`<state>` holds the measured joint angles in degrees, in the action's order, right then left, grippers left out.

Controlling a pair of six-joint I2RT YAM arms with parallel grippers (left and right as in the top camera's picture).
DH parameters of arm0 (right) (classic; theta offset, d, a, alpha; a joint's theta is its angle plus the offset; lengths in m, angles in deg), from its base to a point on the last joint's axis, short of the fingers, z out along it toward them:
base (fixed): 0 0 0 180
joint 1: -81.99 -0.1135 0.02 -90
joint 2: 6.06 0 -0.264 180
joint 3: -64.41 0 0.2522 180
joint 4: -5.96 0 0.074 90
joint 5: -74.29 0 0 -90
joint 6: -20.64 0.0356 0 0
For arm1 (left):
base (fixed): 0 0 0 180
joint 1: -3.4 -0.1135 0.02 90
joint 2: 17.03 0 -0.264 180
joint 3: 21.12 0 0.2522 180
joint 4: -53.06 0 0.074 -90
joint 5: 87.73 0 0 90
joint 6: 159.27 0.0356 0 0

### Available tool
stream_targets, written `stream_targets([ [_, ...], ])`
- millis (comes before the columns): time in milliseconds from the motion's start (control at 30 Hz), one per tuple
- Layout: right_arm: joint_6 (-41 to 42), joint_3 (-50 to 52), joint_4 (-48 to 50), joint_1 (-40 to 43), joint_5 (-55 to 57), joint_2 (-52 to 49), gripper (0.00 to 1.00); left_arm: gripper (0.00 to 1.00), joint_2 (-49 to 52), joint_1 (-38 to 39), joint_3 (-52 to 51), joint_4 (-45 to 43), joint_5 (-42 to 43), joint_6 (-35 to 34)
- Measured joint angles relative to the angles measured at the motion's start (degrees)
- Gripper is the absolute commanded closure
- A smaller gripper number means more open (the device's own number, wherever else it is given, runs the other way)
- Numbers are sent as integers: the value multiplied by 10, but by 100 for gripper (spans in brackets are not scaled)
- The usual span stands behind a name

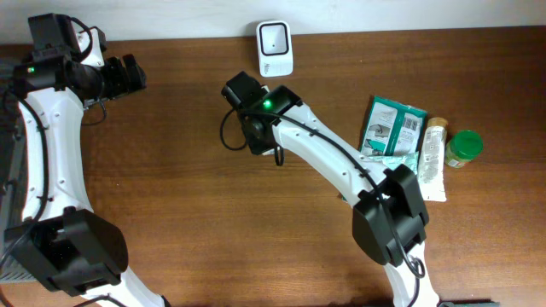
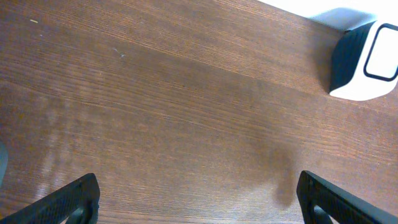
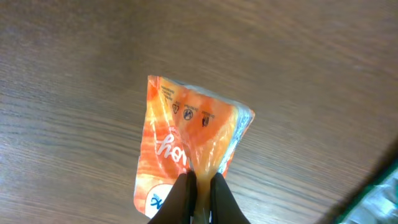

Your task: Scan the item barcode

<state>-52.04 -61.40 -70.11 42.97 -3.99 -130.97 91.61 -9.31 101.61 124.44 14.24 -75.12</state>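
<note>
An orange plastic packet with white lettering hangs above the wood table, pinched at a fold by my right gripper, which is shut on it. Overhead, that gripper sits mid-table just in front of the white barcode scanner, and the arm hides the packet. No barcode shows on the packet's visible face. My left gripper hovers open at the far left with nothing between its fingers. The scanner appears in the left wrist view's top right corner.
Grouped at the right of the table are a green packet, a white pouch, a small bottle and a green-lidded jar. The table's back edge runs just behind the scanner.
</note>
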Motion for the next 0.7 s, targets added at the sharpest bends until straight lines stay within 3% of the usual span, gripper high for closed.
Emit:
stream_targets([
  [200, -45, 50, 63, 26, -140, -7, 96, 1, 0, 0, 0, 0, 0, 0],
  [300, -105, 79, 63, 56, -187, -7, 83, 1, 0, 0, 0, 0, 0, 0],
  [333, -123, 89, 63, 66, -196, -7, 69, 1, 0, 0, 0, 0, 0, 0],
  [367, -136, 97, 62, 74, -202, -7, 66, 1, 0, 0, 0, 0, 0, 0],
  [667, -176, 89, 7, 155, -288, -10, 61, 1, 0, 0, 0, 0, 0, 0],
  [700, -177, 81, -2, 161, -297, -10, 55, 1, 0, 0, 0, 0, 0, 0],
])
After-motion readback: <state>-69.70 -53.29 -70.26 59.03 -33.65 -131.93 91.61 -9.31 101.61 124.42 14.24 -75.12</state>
